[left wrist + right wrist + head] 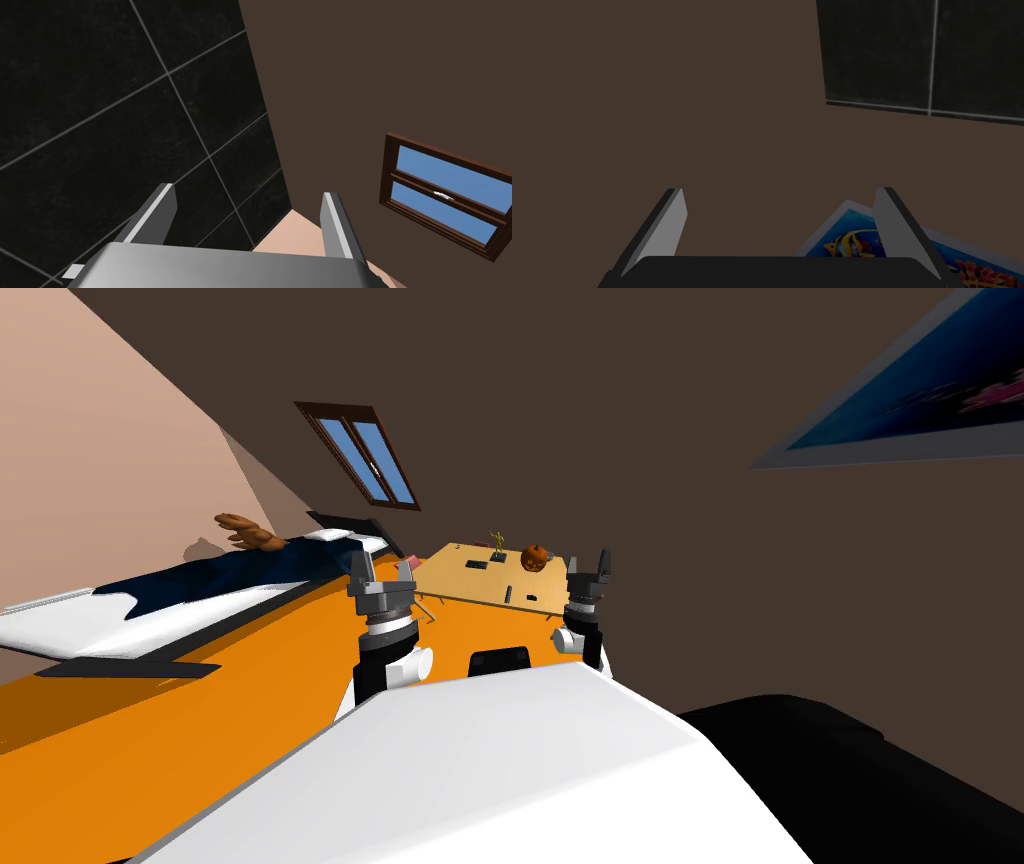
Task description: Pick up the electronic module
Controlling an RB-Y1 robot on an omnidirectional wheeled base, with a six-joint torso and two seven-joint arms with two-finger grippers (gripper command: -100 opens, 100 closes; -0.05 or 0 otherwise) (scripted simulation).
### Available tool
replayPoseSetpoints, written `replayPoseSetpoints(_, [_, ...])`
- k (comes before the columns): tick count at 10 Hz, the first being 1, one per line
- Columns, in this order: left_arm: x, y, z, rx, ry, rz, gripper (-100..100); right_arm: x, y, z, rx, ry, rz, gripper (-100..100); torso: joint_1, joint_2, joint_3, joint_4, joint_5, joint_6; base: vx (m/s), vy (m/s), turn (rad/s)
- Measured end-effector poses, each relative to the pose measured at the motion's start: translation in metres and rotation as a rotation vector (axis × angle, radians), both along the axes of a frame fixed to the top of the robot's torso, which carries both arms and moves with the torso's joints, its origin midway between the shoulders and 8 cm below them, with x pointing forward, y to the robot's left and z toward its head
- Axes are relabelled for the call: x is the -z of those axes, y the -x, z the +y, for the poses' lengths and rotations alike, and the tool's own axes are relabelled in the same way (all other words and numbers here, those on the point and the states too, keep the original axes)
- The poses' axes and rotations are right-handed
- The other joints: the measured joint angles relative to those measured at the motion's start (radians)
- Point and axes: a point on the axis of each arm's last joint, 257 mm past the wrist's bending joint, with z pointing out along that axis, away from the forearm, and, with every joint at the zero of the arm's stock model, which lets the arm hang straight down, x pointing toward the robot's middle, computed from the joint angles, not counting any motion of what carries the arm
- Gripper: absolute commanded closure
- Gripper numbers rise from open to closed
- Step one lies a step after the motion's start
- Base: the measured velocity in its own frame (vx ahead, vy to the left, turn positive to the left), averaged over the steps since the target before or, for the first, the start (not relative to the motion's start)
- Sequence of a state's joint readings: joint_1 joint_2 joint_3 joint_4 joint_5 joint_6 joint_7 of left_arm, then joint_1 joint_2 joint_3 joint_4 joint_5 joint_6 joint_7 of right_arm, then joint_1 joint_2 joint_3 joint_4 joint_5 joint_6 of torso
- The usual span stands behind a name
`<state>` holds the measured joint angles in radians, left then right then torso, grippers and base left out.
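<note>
**A:** Dark and flat is about all I can make of the module. It's a small slab lying on the far part of the table, near the figurine and the pumpkin.

**B:** Are you sure that's the one? There's another dark bit nearer the table's front edge.

**A:** Not sure, no. Everything on that table is too small from here to show any detail, and I'm going by its squarish, board-like outline. It looks thin and low, so I'd guess the fingers will have to come down close to the tabletop to catch its edges.

**B:** So how far along is the job?

**A:** It's hardly begun, I'd say. Nothing has been picked up, and the robot stands well apart from the table with orange floor between them and the bed off to its left. Neither arm is anywhere near the module.

**B:** And the hands?

**A:** The left gripper and the right gripper are both held up in front of the chest and point upward, not at the table. On each, the fingers are spread wide with nothing between them.

**B:** Then all of it is left to do.

**A:** Yes, as I see it. The robot has to roll up to the table and settle which dark piece is the module. Then it brings one arm down over it, closes the fingers on it and lifts.
</note>
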<state>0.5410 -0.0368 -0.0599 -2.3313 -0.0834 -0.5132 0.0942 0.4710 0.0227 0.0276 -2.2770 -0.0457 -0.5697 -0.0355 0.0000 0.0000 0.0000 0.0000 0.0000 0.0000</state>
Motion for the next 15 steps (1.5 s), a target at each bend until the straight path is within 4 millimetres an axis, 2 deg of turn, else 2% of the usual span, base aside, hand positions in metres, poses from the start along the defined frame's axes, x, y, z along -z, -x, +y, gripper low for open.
replayPoseSetpoints(3, [0.000,0.000,0.000,0.000,0.000,0.000,0,0.015,-0.004,0.007,-0.037,0.059,0.047,-100,0.002,0.004,0.002,0.001,0.000,0.000,-0.054,0.036,0.016])
replayPoseSetpoints(6, [0.000,0.000,0.000,0.000,0.000,0.000,0,0.054,-0.010,0.010,-0.077,0.123,0.139,-100,0.004,0.004,0.002,0.001,0.001,0.000,-0.054,0.055,0.042])
replayPoseSetpoints(8, [0.000,0.000,0.000,0.000,0.000,0.000,0,0.070,-0.012,0.012,-0.097,0.164,0.186,-100,0.002,0.002,0.001,0.001,0.001,0.000,-0.030,0.052,0.091])
replayPoseSetpoints(12, [0.000,0.000,0.000,0.000,0.000,0.000,0,0.132,-0.015,0.015,-0.138,0.264,0.339,-100,0.001,0.001,0.001,0.000,0.000,0.000,-0.018,0.036,0.122])
replayPoseSetpoints(15, [0.000,0.000,0.000,0.000,0.000,0.000,0,0.183,-0.010,0.016,-0.163,0.344,0.455,-100,0.000,0.000,0.000,0.000,0.000,0.000,0.008,0.013,0.142])
